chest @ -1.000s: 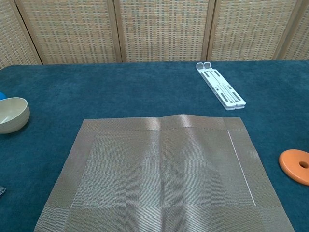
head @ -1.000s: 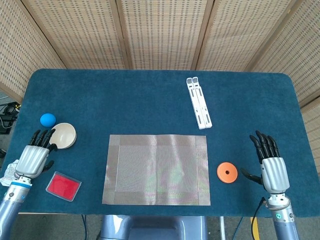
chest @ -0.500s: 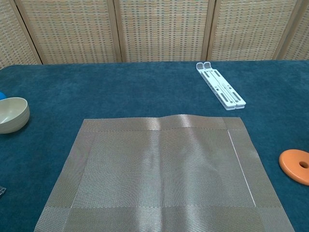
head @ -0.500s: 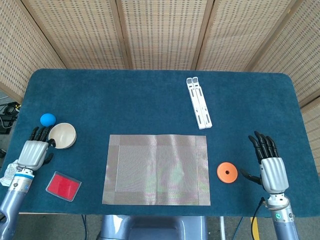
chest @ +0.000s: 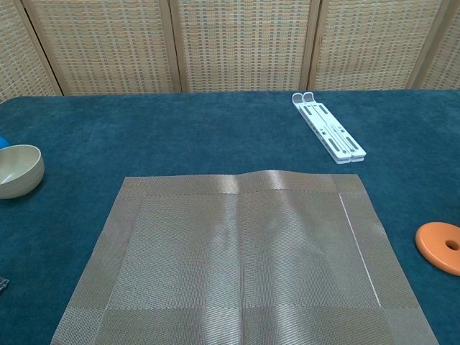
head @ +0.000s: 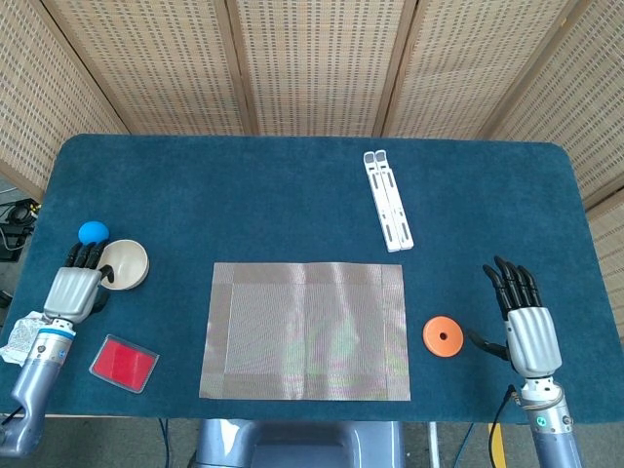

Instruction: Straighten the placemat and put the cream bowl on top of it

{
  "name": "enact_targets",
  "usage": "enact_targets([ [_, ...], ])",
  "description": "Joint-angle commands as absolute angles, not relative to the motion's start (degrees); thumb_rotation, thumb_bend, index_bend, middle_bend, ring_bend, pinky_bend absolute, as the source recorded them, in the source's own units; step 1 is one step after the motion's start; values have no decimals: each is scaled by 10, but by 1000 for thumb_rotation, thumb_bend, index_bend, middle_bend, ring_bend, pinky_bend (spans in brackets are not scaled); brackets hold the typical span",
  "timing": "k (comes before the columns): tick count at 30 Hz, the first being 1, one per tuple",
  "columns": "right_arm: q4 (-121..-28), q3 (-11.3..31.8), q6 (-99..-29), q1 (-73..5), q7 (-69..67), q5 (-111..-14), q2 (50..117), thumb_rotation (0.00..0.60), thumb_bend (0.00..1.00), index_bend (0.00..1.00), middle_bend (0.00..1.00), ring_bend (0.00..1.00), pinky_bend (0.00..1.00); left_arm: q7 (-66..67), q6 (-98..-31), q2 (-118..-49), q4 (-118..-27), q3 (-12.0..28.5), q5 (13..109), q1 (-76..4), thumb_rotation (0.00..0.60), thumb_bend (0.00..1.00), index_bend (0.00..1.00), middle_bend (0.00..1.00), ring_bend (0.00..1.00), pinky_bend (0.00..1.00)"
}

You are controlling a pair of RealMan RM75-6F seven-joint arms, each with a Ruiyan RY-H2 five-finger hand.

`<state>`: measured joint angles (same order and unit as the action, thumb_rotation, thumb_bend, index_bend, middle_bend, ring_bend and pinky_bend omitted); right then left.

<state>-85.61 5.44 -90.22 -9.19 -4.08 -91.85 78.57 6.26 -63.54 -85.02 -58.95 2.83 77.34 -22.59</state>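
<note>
The grey woven placemat [head: 306,330] [chest: 241,259] lies flat and square to the front edge of the blue table, with a slight ripple at its far edge. The cream bowl [head: 125,263] [chest: 17,170] stands upright at the table's left side, apart from the mat. My left hand [head: 76,282] is just left of the bowl, its fingertips reaching the bowl's rim; whether it grips the bowl is unclear. My right hand [head: 525,317] hovers open at the front right, fingers spread, holding nothing. Neither hand shows in the chest view.
A blue ball [head: 93,232] sits just behind the bowl. A red card in a clear sleeve [head: 124,363] lies front left. An orange disc [head: 442,336] [chest: 440,247] lies between mat and right hand. A white folded stand [head: 388,199] [chest: 328,136] lies at the back.
My left hand has moved forward along the bowl's left side, its fingertips now at the rim. The right hand, mat and bowl have stayed in place.
</note>
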Motion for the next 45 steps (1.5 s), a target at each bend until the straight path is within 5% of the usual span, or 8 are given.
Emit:
enact_targets([
  [1,-856,54,-902,-92,-41,-919,786,600,262,110,0,0,0,63,-631,-857,-583,30,773,-229,600,426,509,0,0,0],
  [21,-857,54,-905,-92,-40,-921,787,600,262,110,0,0,0,53,-642,-871,-569,34,787,-233,600,521,622,0,0,0],
  [45,-859,61,-910,-90,-54,-916,778,600,262,110,0,0,0,148,-693,-861,-760,43,864,-278,600,530,657,0,0,0],
])
